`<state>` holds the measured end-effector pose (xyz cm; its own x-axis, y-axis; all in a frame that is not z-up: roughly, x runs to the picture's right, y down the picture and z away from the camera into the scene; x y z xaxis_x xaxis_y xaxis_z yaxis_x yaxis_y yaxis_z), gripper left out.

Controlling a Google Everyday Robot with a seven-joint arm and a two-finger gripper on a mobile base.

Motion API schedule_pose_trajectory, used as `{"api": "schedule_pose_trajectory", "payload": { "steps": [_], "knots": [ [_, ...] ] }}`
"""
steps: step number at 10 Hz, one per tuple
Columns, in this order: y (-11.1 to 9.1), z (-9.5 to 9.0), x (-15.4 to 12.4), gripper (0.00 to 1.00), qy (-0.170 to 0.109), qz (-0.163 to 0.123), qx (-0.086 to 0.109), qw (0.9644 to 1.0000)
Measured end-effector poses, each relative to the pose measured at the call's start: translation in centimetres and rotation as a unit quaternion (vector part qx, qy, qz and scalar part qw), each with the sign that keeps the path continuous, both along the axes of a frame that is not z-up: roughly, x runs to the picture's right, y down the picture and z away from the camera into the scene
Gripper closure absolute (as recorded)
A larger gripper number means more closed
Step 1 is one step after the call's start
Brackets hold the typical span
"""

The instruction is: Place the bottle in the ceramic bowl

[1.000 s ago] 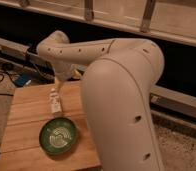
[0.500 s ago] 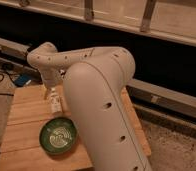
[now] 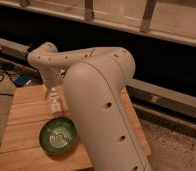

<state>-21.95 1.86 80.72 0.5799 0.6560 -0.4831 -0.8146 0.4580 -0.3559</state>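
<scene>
A small whitish bottle point(image 3: 55, 103) stands upright on the wooden table point(image 3: 22, 125), near its back edge. The dark green ceramic bowl point(image 3: 57, 135), with pale rings inside, sits on the table just in front of the bottle. My white arm bends at the upper left and comes down so that the gripper point(image 3: 52, 87) hangs open right above the bottle's top. I cannot tell whether it touches the bottle. My large forearm hides the table's right half.
Black cables and a blue object point(image 3: 21, 80) lie on the floor left of the table. A dark ledge with a metal rail point(image 3: 161, 95) runs behind it. Speckled floor point(image 3: 176, 145) lies to the right.
The arm's bend has swung left and lower, and the gripper has come down over the bottle. The forearm covers more of the table. Bottle and bowl have not moved.
</scene>
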Motion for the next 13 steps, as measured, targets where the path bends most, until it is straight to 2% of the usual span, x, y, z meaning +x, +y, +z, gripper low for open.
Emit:
{"api": "schedule_pose_trajectory", "payload": {
  "steps": [4,8,10,13],
  "knots": [
    [1.7,1.9,-1.7,0.20,-0.020,-0.019,0.000,0.9996],
    [3.2,4.5,-2.1,0.20,-0.037,-0.018,-0.033,0.9986],
    [3.9,5.9,-2.6,0.20,-0.059,-0.015,-0.063,0.9962],
    [4.8,6.7,-4.4,0.20,-0.079,-0.027,-0.083,0.9931]
  ]
}}
